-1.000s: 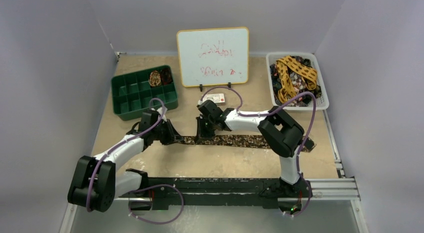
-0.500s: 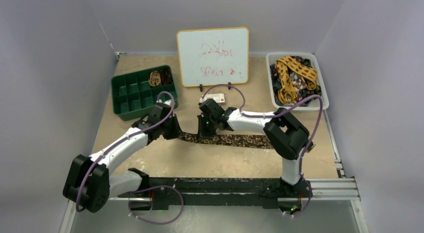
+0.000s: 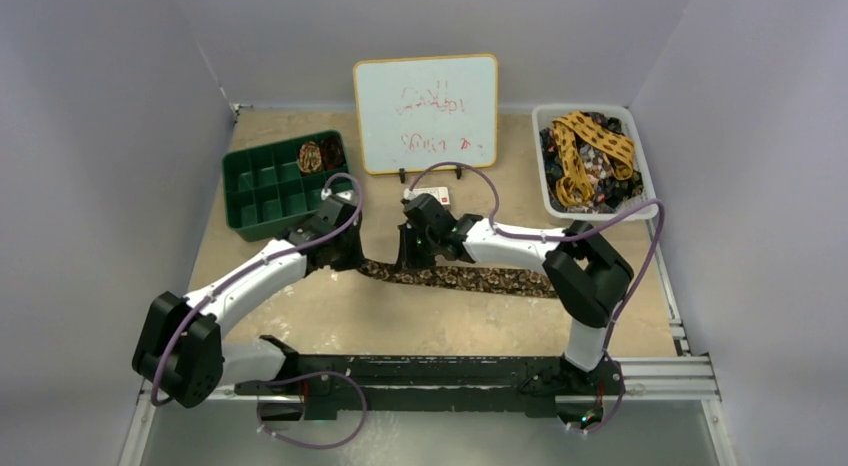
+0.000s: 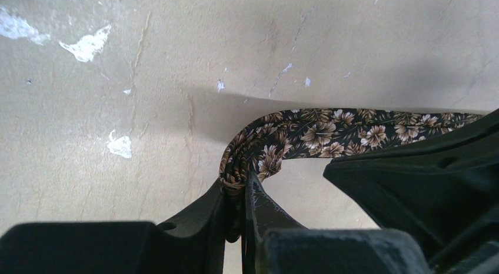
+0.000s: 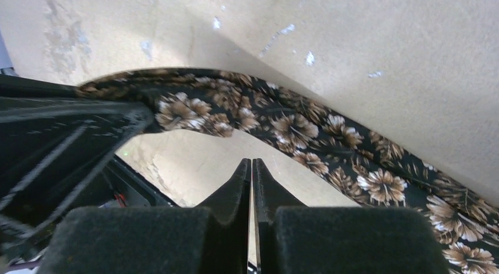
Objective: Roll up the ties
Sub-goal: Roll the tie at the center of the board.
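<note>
Tie (image 3: 470,279) stretches along the bench (image 3: 420,321) with its long axis running left to right across the middle, its left end a little farther from the arm bases than its right. That left end is what the coming move turns on. The left fingers (image 4: 203,214) are clamped on its very tip, and the fabric curls up off the bench into their grip before trailing away to the right. The right fingers (image 5: 232,191) are pressed together with nothing between them. They hang near the strip, a short way along from the held end, and the wrist view shows their tips short of the fabric, not touching it. Rolling would likely start from the pinched tip, so the left arm is placed to begin, with the right near enough to steady the strip.
</note>
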Tool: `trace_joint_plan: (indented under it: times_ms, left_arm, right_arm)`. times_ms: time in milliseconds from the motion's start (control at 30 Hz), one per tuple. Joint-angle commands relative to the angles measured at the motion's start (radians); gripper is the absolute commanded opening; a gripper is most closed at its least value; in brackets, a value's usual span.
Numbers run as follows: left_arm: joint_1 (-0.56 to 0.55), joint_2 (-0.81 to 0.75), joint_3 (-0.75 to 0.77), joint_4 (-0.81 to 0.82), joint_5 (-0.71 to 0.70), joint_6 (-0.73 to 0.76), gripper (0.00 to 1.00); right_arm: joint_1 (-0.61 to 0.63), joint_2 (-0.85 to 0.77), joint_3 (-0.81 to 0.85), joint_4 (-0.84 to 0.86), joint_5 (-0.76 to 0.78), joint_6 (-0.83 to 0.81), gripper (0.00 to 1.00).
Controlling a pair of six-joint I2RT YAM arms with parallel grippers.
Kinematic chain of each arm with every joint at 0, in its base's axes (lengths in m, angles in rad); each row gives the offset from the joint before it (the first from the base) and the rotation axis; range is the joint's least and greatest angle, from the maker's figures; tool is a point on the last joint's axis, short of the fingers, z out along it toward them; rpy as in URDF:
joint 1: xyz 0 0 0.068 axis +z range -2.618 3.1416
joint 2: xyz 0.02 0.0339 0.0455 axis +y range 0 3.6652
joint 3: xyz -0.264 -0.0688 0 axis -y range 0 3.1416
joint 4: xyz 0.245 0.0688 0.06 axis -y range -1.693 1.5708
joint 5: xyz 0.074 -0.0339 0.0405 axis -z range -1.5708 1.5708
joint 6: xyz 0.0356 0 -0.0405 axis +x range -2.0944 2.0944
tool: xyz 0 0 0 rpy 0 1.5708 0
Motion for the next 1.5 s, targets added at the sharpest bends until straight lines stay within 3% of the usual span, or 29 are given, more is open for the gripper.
trace_joint_plan:
  times_ms: [0, 300, 633, 1100, 1467]
  left_arm:
    - [-0.038, 0.041, 0.101, -0.086, -0.120, -0.006, 0.03]
    - [-0.156, 0.144, 0.226, -0.211, -0.335, -0.002, 0.03]
    - [-0.291, 0.325, 0.365, -0.304, -0.499, -0.020, 0.01]
    - [-0.406, 0.494, 0.500, -0.336, -0.531, -0.031, 0.02]
    - [-0.432, 0.588, 0.532, -0.216, -0.326, 0.007, 0.15]
  right_arm:
    - [-0.012, -0.055, -0.035, -0.044, 0.074, 0.025, 0.05]
    - [-0.103, -0.247, -0.161, -0.081, 0.169, 0.037, 0.10]
    - [-0.139, -0.398, -0.190, -0.152, 0.284, 0.046, 0.15]
    - [-0.204, -0.530, -0.277, -0.194, 0.379, 0.079, 0.38]
    - [-0.217, -0.560, -0.300, -0.190, 0.365, 0.072, 0.47]
